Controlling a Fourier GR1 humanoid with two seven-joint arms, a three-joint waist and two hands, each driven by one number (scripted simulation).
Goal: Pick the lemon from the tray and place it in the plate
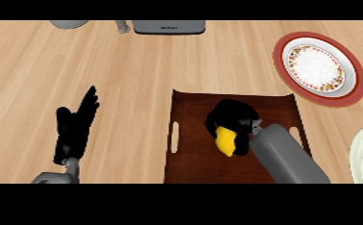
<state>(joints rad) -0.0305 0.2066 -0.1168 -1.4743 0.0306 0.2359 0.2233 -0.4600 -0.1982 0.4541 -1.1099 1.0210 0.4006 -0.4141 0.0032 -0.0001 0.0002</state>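
The right hand (230,116) is curled round the lemon (225,141), over the middle of the brown tray (191,123). Well to its left, the left hand (74,128) rests with fingers straight. Beyond the right hand, to its right, the plate (284,70) lies on the surface (127,75).

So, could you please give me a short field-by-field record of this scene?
lemon: yellow, over the tray, held in the right hand
right hand: curled round the lemon
left hand: open, resting left of the tray
tray: dark brown, on the wooden counter
plate: red-rimmed, beyond the tray's far right corner, lemon not yet on it
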